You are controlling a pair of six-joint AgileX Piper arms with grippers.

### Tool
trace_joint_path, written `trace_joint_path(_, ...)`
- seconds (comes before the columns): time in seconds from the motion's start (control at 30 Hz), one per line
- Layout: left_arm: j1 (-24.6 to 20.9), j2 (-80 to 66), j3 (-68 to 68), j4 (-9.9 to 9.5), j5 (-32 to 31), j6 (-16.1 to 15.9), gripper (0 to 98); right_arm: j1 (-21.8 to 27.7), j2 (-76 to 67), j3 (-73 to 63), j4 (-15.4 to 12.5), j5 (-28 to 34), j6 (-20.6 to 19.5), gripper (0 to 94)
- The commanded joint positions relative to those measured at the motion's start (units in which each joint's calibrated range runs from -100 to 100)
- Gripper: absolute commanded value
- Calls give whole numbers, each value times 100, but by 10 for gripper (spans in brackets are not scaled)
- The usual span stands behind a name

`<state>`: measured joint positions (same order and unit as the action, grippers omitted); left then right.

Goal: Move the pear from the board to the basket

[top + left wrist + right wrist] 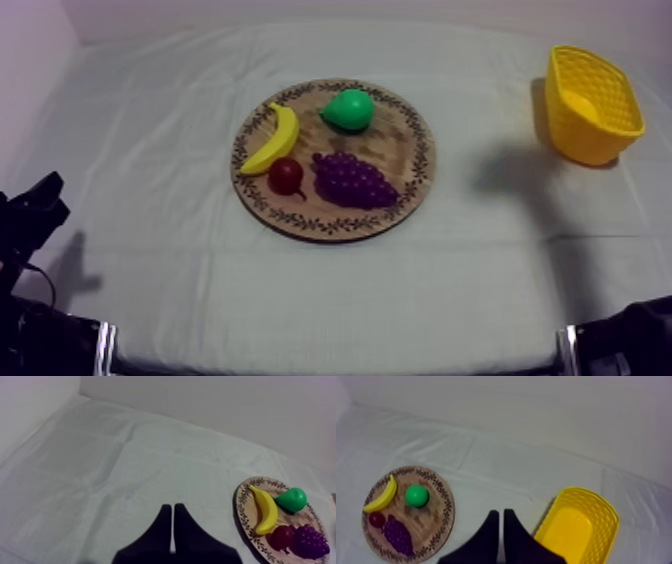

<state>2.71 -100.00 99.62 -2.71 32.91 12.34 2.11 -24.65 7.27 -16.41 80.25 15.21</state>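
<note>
Left wrist view: wooden board (242, 507) cut by picture's edge. Right wrist view: yellow basket (571, 531) near end cut off. Top view: left arm (30, 225), right arm (630, 335) cropped

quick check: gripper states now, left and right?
Left gripper: closed, holding nothing.
Right gripper: closed, holding nothing.

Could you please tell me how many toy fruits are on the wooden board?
4, all on the wooden board: the banana at its left, the pear at the far side, the small red fruit beside the bunch of grapes at the near side. None seems hidden.
</note>
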Motion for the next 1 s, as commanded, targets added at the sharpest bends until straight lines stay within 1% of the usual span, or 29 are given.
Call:
trace_joint_path(0.0,1,0,5,0,-1,1,1,-128,551,-447,-16,262,208,52)
trace_joint_path(0.1,1,0,5,0,-1,0,1,-340,985,-810,15,520,419,62)
trace_joint_path(0.23,1,0,5,0,-1,-1,1,-635,1398,-1004,86,636,694,78)
trace_joint_path(0.53,1,0,5,0,-1,-1,1,-1071,2323,-1389,239,769,980,155)
trace_joint_path(0.67,1,0,5,0,-1,-1,1,-1262,2786,-1753,342,898,1017,219)
trace_joint_path(0.77,1,0,5,0,-1,-1,1,-1371,3071,-1892,382,855,1128,274)
trace_joint_path(0.87,1,0,5,0,-1,-1,1,-1411,3297,-1929,350,730,1291,355)
trace_joint_path(0.97,1,0,5,0,-1,-1,1,-1453,3511,-2030,372,657,1353,443)
